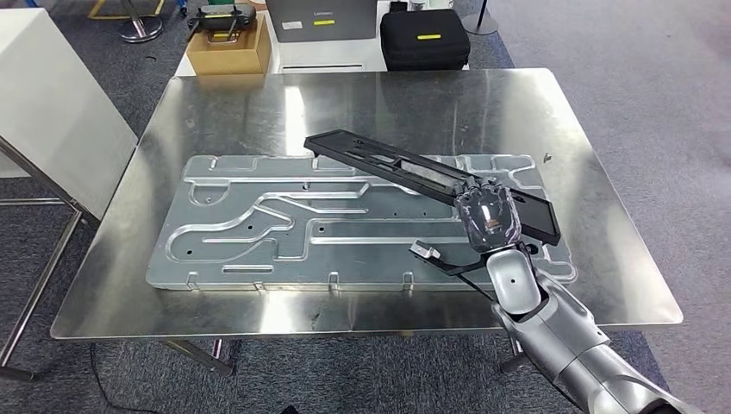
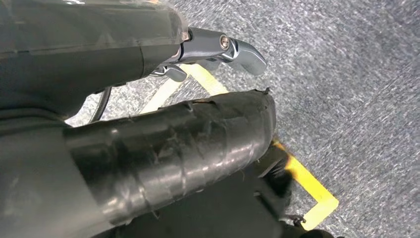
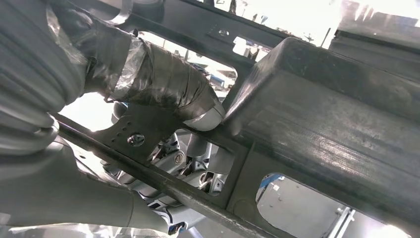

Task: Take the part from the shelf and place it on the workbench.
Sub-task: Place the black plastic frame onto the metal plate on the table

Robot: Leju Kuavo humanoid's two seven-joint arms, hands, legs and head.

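One black flat frame-like part point(image 1: 414, 168), matte with cut-outs, is clasped in my right hand point(image 1: 485, 216), its long end reaching ahead of my fingers point(image 3: 163, 84) over the grooved aluminium plate point(image 1: 259, 224) on the shiny steel counter point(image 1: 603, 129). Placing step: next likely lower, then release. Left hand point(image 2: 218, 49) hangs curled, empty.

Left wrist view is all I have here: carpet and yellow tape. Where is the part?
Observer: The right hand holds the long black part over the grey plate on the metal workbench.
Operator: Is it gripped properly?
Observer: In the right wrist view the thumb presses on the part's frame, with fingers showing through its openings.
Operator: Anything behind the bench?
Observer: A black case and a cardboard box.
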